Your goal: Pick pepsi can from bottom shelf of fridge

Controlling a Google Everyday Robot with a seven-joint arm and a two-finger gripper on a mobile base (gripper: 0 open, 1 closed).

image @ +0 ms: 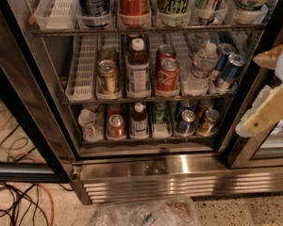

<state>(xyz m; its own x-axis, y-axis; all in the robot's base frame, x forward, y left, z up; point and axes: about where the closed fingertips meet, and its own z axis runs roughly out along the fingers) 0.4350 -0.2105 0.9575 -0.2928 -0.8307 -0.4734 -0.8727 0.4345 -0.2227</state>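
Observation:
The fridge (146, 173) stands open in front of me. On the bottom shelf (146, 138) the pepsi can (185, 122), dark blue with a silver top, stands in the lane second from the right. A copper-brown can (209, 121) is to its right and a green can (160, 117) to its left. My gripper (272, 108), cream-coloured, is at the right edge of the view, outside the fridge, to the right of the pepsi can and slightly above it, well apart from it.
The bottom shelf also holds a brown bottle (139, 121), a red can (116, 126) and a crumpled water bottle (88, 124). The middle shelf holds Coca-Cola cans (167, 74) and slim blue cans (226, 69). Cables (19, 201) and a plastic bag (146, 213) lie on the floor.

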